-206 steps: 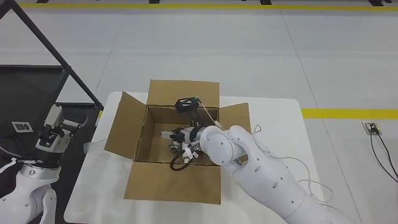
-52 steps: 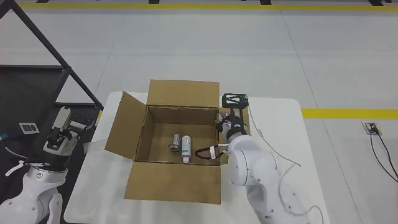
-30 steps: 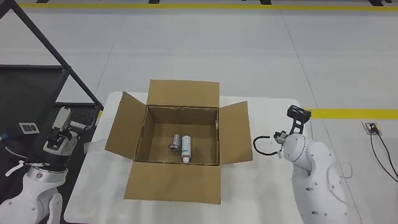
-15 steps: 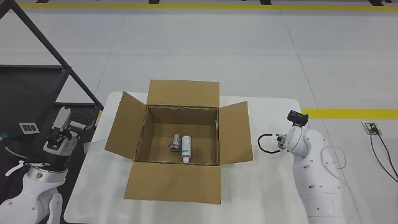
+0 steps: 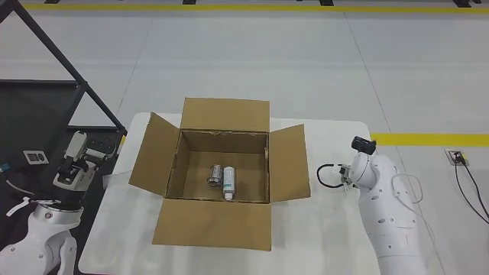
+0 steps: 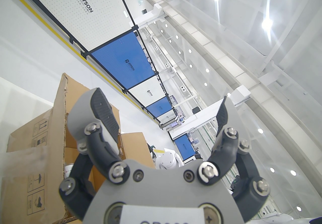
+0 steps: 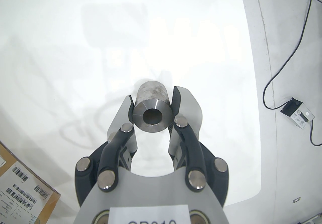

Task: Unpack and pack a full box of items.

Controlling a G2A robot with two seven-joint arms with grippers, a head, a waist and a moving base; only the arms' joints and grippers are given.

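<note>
An open cardboard box (image 5: 218, 169) stands on the white table (image 5: 328, 229), and two small bottles (image 5: 222, 180) lie on its floor. My right gripper (image 7: 153, 103) is shut on a hollow steel cylinder (image 7: 151, 111), held just above the bare tabletop to the right of the box. From above, that arm (image 5: 359, 169) sits near the table's right edge. My left gripper (image 6: 161, 111) is open with nothing between its fingers. It points upward beside the box's left flap (image 6: 63, 109), off the table's left side (image 5: 75, 160).
The box's four flaps are folded outward; the right flap (image 5: 289, 164) lies between the box and my right arm. A box corner (image 7: 22, 184) lies close by that gripper. Cables and a small device (image 7: 299, 115) lie on the floor past the table's right edge.
My right arm lifted the steel cylinder out of the box and swung it right, over the flap, to the table's right side. In the last half second it barely moved. The left arm stayed still.
</note>
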